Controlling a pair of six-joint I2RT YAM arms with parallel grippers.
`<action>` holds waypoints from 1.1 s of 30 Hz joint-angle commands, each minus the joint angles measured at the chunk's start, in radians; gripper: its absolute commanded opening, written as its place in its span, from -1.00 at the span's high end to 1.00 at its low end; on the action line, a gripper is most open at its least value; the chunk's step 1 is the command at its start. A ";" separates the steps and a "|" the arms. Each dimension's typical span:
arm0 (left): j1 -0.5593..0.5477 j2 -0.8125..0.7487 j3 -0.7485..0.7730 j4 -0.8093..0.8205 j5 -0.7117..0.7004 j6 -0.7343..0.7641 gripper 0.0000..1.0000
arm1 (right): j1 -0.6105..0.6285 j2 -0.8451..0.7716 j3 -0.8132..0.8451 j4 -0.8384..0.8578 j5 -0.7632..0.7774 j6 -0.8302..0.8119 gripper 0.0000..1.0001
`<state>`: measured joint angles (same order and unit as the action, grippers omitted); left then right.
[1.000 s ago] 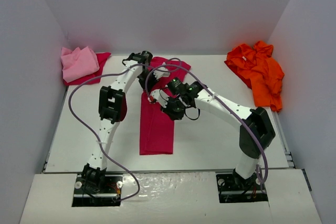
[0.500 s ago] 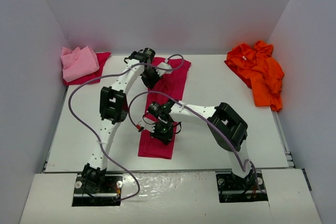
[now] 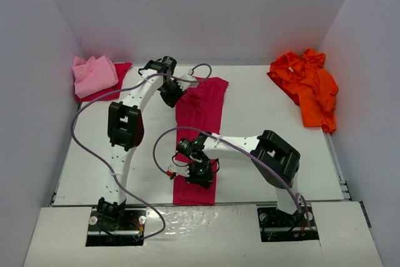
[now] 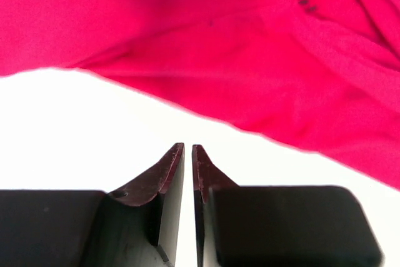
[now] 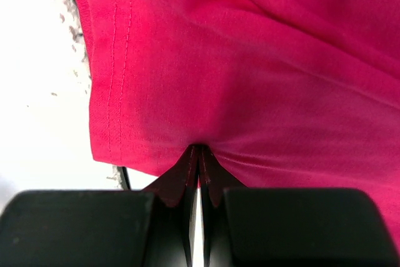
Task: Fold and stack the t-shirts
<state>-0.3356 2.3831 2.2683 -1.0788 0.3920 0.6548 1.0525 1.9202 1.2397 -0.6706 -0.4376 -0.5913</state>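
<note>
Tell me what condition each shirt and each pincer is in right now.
crimson shirt: folded into a long strip, lying on the table, near end pinched.
pink shirt: crumpled, far left corner, atop more crimson cloth.
orange shirt: crumpled heap, far right.
left pincer: shut, empty, just off the crimson shirt's edge.
right pincer: shut on the crimson shirt.

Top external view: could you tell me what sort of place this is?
Likely a robot-lab test cell: plain white walls box in a white table, with two arms bolted at its near edge.
</note>
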 commanded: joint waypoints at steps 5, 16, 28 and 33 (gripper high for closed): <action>0.014 -0.289 -0.102 0.066 0.044 0.021 0.80 | -0.007 -0.132 0.061 -0.004 0.367 -0.018 0.92; -0.028 -0.428 -0.240 0.086 0.011 0.074 0.49 | -0.261 -0.395 0.303 -0.026 0.571 -0.082 0.30; -0.117 -0.029 0.163 -0.078 0.027 0.146 1.00 | -0.475 -0.552 0.250 -0.003 0.551 -0.066 0.97; -0.152 0.044 0.181 -0.032 0.039 0.174 1.00 | -0.540 -0.584 0.181 0.025 0.518 -0.059 0.98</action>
<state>-0.4556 2.4534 2.3672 -1.0921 0.3996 0.7764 0.5481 1.3896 1.4511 -0.6742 0.1057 -0.6568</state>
